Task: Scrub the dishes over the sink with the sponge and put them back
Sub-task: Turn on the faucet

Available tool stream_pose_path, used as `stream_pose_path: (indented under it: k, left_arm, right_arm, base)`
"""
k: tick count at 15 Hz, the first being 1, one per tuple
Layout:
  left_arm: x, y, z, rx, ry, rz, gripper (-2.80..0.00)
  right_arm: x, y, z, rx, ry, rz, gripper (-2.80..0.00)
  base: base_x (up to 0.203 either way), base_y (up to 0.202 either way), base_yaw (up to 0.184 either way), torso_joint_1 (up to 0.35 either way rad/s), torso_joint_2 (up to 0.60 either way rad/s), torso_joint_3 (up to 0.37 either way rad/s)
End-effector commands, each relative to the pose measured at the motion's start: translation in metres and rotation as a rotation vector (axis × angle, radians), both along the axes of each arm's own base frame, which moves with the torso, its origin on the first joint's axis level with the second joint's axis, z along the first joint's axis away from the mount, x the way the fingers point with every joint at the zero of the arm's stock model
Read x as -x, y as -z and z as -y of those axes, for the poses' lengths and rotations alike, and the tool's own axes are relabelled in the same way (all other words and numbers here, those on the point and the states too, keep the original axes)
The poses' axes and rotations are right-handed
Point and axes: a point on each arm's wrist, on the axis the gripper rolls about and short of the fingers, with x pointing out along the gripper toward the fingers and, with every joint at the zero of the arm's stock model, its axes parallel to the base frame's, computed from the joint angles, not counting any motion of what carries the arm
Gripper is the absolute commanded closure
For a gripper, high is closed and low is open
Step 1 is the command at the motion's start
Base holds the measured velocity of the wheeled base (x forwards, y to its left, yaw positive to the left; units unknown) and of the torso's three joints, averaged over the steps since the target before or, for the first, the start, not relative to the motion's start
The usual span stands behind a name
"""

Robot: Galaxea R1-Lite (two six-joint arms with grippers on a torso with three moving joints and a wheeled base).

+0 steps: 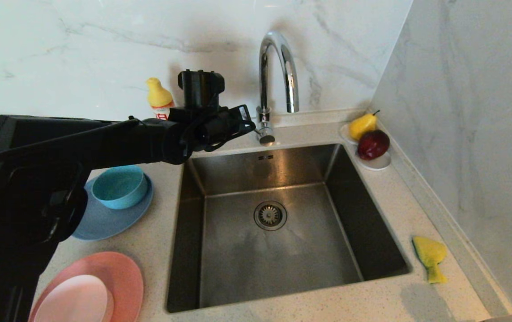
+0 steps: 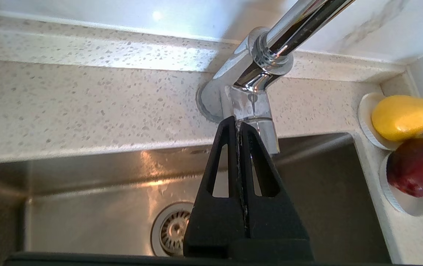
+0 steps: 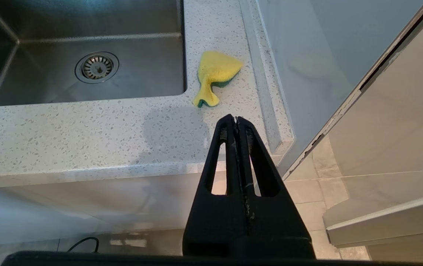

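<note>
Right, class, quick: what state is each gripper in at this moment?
Left gripper: shut, holding nothing, at the tap handle above the sink.
Right gripper: shut, holding nothing, parked in front of the counter edge, short of the sponge.

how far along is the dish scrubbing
Nothing looks done: the sponge lies untouched right of the empty sink, the dishes stacked on its left. In hand: the shut left gripper at the tap handle. Scrubbing and returning remain.
</note>
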Motion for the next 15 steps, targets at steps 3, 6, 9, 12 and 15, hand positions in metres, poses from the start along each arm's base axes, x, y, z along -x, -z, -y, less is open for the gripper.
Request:
stream_pose_path:
  k: [3,6,9,12,15]
  left_arm:
    - [-0.006,0.01,0.002,-0.004,-0.001,-0.001,0.0]
    - [-0.008,0.013,0.003,-0.007,-0.001,-0.006,0.0]
    - [-0.007,0.013,0.003,-0.009,0.0,-0.011,0.0]
    - [-0.007,0.016,0.003,-0.008,-0.001,-0.026,0.0]
    - [-0.004,0.02,0.002,-0.007,0.0,-0.067,0.0]
  right_arm:
    - [0.0,0.0,0.0,0.0,0.0,0.0,0.0]
    - [0.0,0.0,0.0,0.0,0.0,0.0,0.0]
    - [0.0,0.0,0.0,0.0,0.0,0.0,0.0]
    - [0.0,0.0,0.0,0.0,0.0,0.0,0.0]
    - [0.0,0.0,0.0,0.0,0.0,0.0,0.0]
  base:
    - [0.0,0.0,0.0,0.0,0.0,0.0]
    - [0.0,0.0,0.0,0.0,0.0,0.0]
    - [0.0,0.0,0.0,0.0,0.0,0.0]
    - [0.0,0.0,0.0,0.0,0.0,0.0]
    - [0.0,0.0,0.0,0.0,0.0,0.0]
